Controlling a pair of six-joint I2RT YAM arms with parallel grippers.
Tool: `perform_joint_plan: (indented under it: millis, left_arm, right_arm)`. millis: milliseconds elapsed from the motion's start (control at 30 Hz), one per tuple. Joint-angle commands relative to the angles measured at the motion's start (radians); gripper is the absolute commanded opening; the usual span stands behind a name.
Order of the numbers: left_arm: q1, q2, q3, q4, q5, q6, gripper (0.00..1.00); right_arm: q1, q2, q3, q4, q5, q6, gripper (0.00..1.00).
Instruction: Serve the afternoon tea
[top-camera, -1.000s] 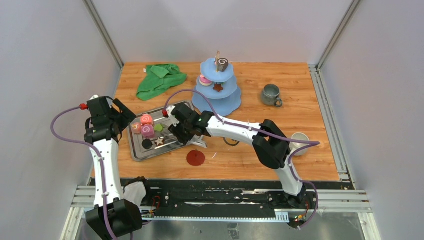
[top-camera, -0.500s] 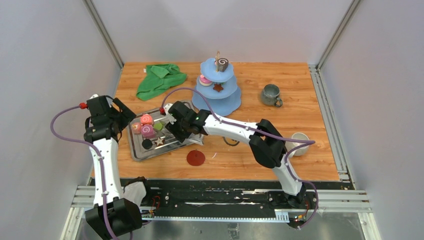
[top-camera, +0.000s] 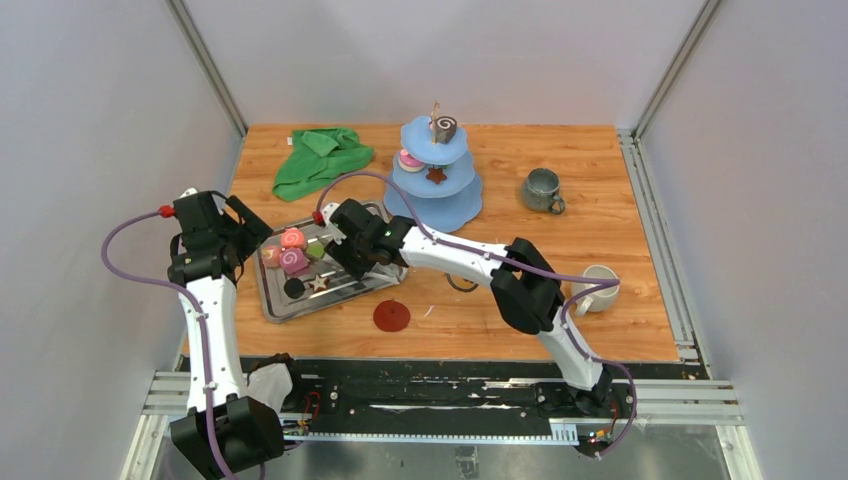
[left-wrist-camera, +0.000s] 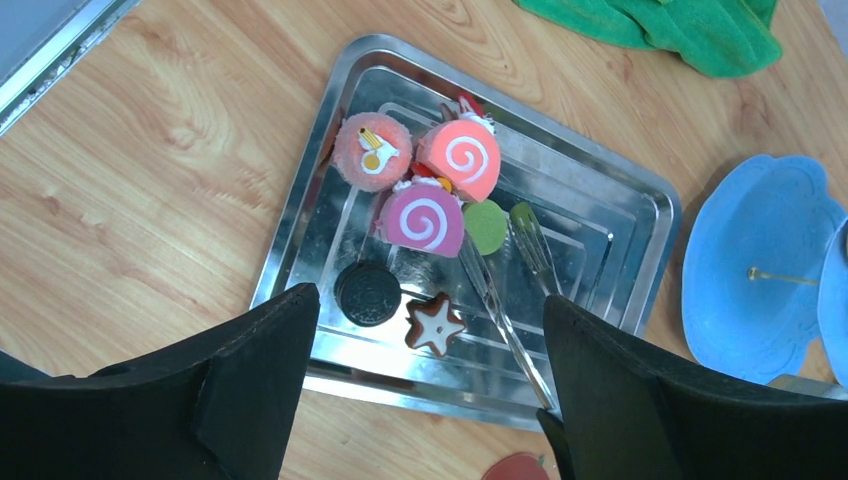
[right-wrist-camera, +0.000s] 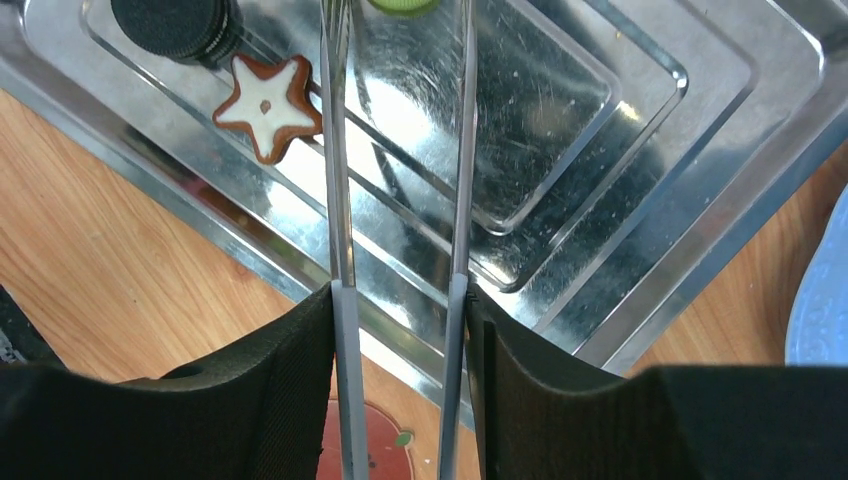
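steel tray (left-wrist-camera: 592, 262): swirl rolls (left-wrist-camera: 425, 218), star (left-wrist-camera: 435, 323), discs (left-wrist-camera: 367, 292) | left claw (left-wrist-camera: 428, 296) released | right claw (right-wrist-camera: 400, 310) grasping tongs (right-wrist-camera: 338, 200)

Table (top-camera: 620, 180), steel tray (left-wrist-camera: 590, 230), green cloth (top-camera: 322, 155), blue stand (top-camera: 440, 205), grey mug (top-camera: 542, 189), white mug (top-camera: 598, 285), red disc (top-camera: 391, 316)

Steel tray (right-wrist-camera: 640, 230) ahead of and below the right fingers (right-wrist-camera: 270, 400). Metal tongs (right-wrist-camera: 333, 200) gripped between those fingers, tips out over the tray. Red disc (right-wrist-camera: 380, 460) on the wooden table (right-wrist-camera: 130, 270), seen between the same fingers. Green cloth (left-wrist-camera: 690, 30) and blue tiered stand (left-wrist-camera: 750, 230) lie beyond the left fingers (left-wrist-camera: 250, 390).
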Motion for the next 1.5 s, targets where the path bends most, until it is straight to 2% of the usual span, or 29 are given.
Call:
perform_joint_plan:
  millis: [0,267,567,767,933,1200,1467]
  left_arm:
    - [-0.002,-0.001,0.020,0.015,0.024,0.013,0.87]
    - [-0.002,-0.002,0.017,0.015,0.024,0.014,0.87]
    - [-0.002,0.001,0.007,0.021,0.040,0.012,0.87]
    - [-0.005,-0.004,0.011,0.023,0.038,0.017,0.87]
    - [-0.004,0.002,0.007,0.028,0.047,0.015,0.87]
    - [-0.004,0.007,0.009,0.032,0.056,0.013,0.87]
    - [-0.005,0.007,0.021,0.034,0.063,0.009,0.87]
  right_arm:
    - [0.010,0.029,0.060,0.000,0.016,-0.028,0.46]
    - [0.010,-0.053,-0.011,0.005,0.030,-0.033,0.31]
    - [0.004,-0.298,-0.229,0.035,0.084,-0.019,0.21]
    - [-0.034,-0.469,-0.358,0.044,0.105,0.006,0.21]
    - [-0.088,-0.582,-0.401,0.043,0.088,0.014,0.20]
    - [-0.190,-0.696,-0.376,0.036,0.081,0.010,0.21]
    - [-0.315,-0.677,-0.288,0.028,0.106,0.005,0.21]
